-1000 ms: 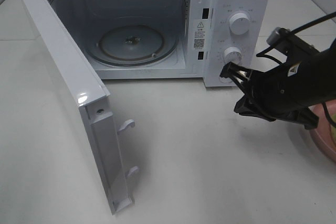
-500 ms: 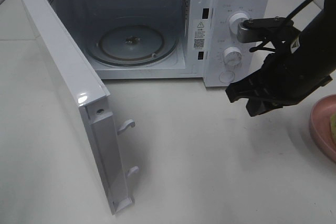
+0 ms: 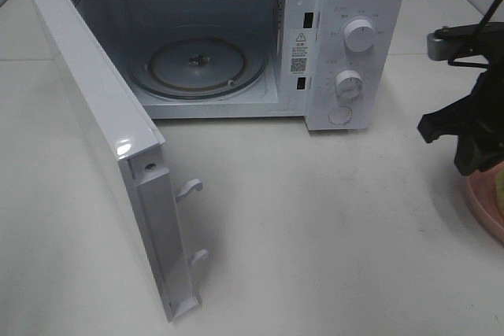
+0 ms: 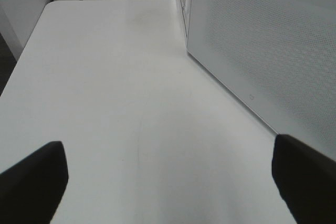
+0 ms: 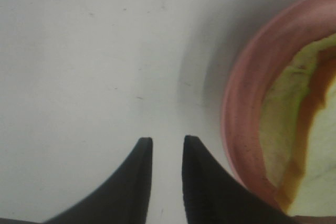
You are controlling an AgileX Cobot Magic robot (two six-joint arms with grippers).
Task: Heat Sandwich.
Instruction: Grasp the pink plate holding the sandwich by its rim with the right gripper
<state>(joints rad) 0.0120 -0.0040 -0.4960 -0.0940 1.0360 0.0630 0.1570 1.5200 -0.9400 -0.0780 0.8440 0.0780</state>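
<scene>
- Sandwich on pink plate, at the bench's right edge.
- Right gripper just beside the plate, tips a little apart, nothing between.
- Left gripper spread wide, empty, near microwave door.

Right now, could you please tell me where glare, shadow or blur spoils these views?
Exterior high: a glare spot on the open white microwave door; right wrist: the round pink plate and square white-bread sandwich look soft, a grey shadow beside the plate; left wrist: the black fingertips are out of focus.
</scene>
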